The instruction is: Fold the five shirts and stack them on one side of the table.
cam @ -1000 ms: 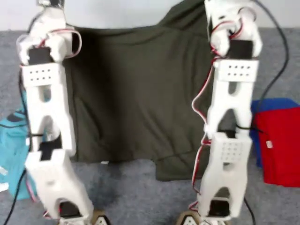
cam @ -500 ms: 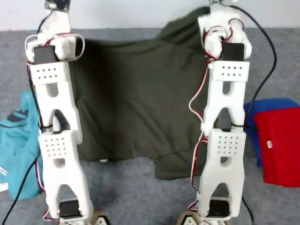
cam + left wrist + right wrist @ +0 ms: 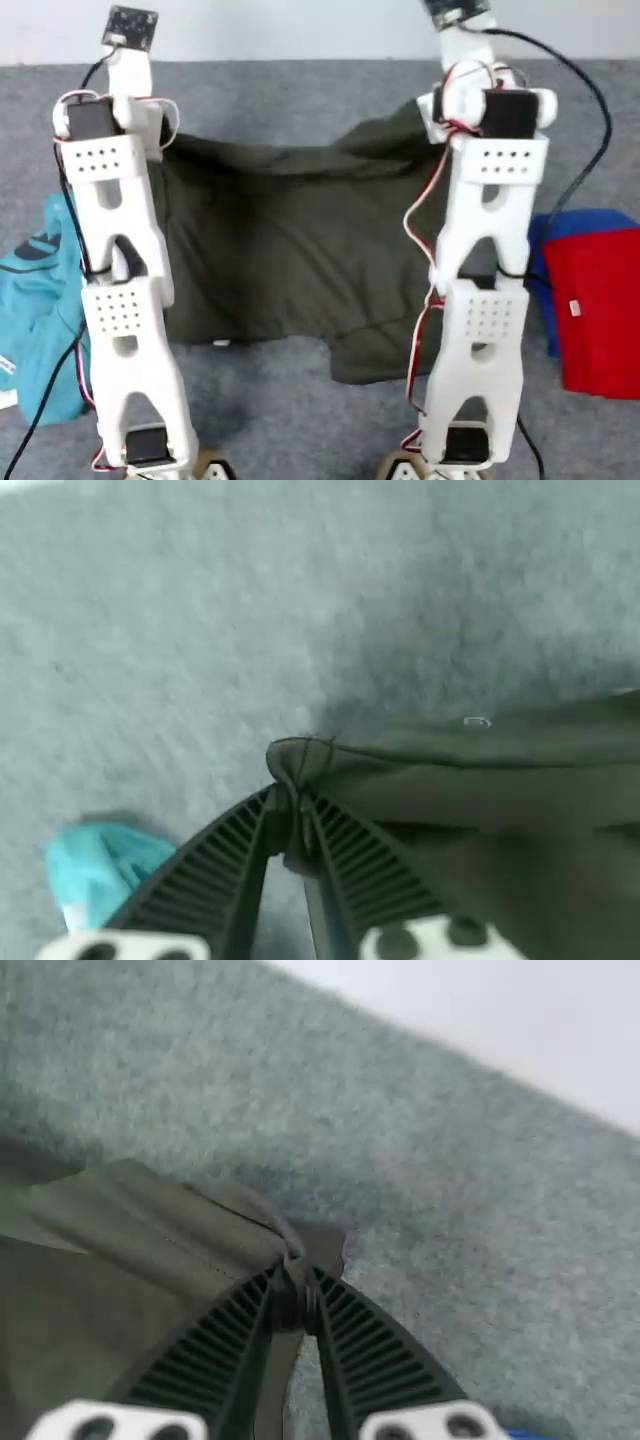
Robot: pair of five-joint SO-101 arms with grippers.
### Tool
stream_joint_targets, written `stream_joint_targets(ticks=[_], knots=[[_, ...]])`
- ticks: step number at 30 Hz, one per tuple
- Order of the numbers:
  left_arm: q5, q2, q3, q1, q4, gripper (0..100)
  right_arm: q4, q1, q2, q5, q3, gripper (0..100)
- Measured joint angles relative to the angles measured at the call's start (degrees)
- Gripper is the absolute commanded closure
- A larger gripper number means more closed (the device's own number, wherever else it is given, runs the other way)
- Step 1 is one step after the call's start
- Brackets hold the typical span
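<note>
A dark olive shirt [image 3: 290, 250] lies spread between the two arms on the grey felt table. Its far edge is lifted and pulled toward the near side. My left gripper [image 3: 291, 810] is shut on the shirt's far left corner [image 3: 300, 760], with the cloth bunched between the ribbed fingers. My right gripper [image 3: 293, 1295] is shut on the far right corner [image 3: 290, 1250] of the olive shirt [image 3: 110, 1260]. In the high view the left arm [image 3: 110, 220] stands over the shirt's left edge and the right arm [image 3: 490, 220] over its right edge.
A teal shirt [image 3: 35, 300] lies crumpled at the left edge of the table; a bit of it shows in the left wrist view [image 3: 95, 865]. A folded red shirt [image 3: 600, 310] sits on a blue one [image 3: 575, 225] at the right. Bare grey felt [image 3: 300, 100] lies beyond the olive shirt.
Both arms have drawn back toward the near side, bringing the shirt's far edge with them. Grey felt now shows where the shirt's far part lay.
</note>
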Motion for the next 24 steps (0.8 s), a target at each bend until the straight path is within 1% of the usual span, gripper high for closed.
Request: stream_joint_targets(ticks=[2,5,9,11,17,21,24], knots=[[0.0,-4.3,7.6,0.0,0.0,99,0.0,-0.1,-4.1,0.0,5.4,98.9],[0.2,-12.4,20.7,-0.4,0.0,99,0.0,0.1,-12.6,0.0,17.8,98.9],[0.1,-22.6,36.7,-0.5,0.0,99,0.1,-2.4,-27.9,0.7,41.0,98.9],[-1.1,-26.6,43.1,-0.4,0.0,99,0.1,-2.9,-35.3,1.9,52.4,98.9],[-3.8,-35.2,57.8,-0.4,0.0,99,-1.9,-2.8,-55.2,6.2,82.3,98.9],[-4.0,-39.3,65.9,-0.4,0.0,99,-4.7,-3.0,-65.5,7.6,96.6,98.9],[-4.4,-42.6,71.5,-0.4,0.0,99,-5.9,-3.0,-71.5,7.9,103.6,98.9]])
